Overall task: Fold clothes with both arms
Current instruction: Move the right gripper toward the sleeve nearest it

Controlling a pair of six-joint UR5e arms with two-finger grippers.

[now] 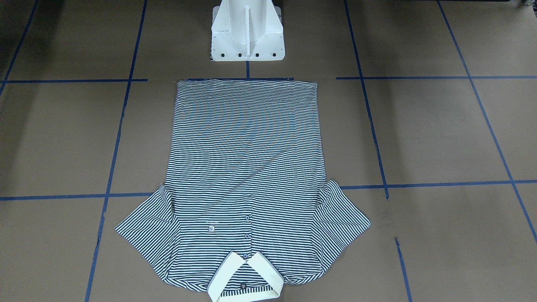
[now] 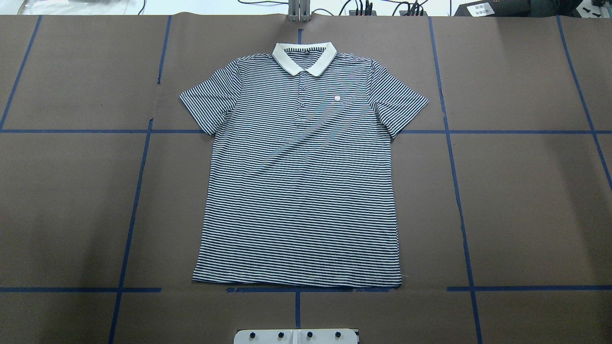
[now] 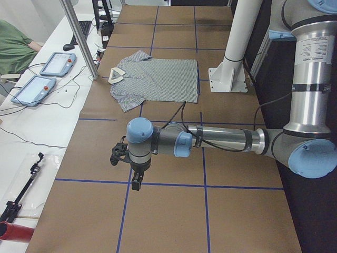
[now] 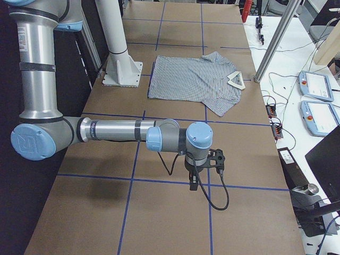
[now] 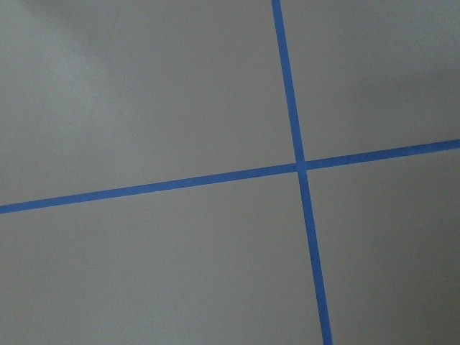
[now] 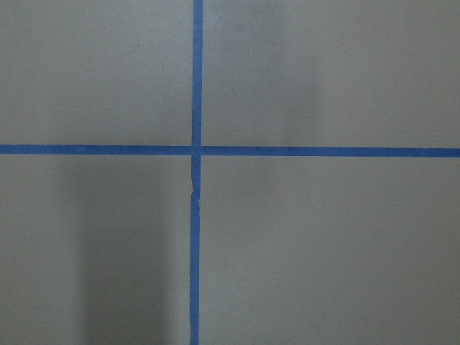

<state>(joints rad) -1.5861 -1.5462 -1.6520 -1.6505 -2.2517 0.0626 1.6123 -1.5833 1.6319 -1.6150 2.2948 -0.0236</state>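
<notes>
The striped polo shirt (image 1: 247,167) lies flat and face up in the middle of the table, sleeves spread. Its cream collar (image 2: 304,55) lies at the far side from the robot and its hem near the base. It also shows in the overhead view (image 2: 301,181) and both side views (image 3: 158,79) (image 4: 191,77). My left gripper (image 3: 136,180) hangs over bare table well off the shirt, toward the left end. My right gripper (image 4: 194,181) hangs likewise toward the right end. I cannot tell whether either is open or shut. Both wrist views show only brown paper and blue tape.
The white pedestal base (image 1: 247,33) stands just behind the shirt's hem. Blue tape lines (image 2: 459,191) grid the brown table. A metal post (image 3: 79,37) and teach pendants (image 3: 31,89) stand on the white bench beyond the far edge.
</notes>
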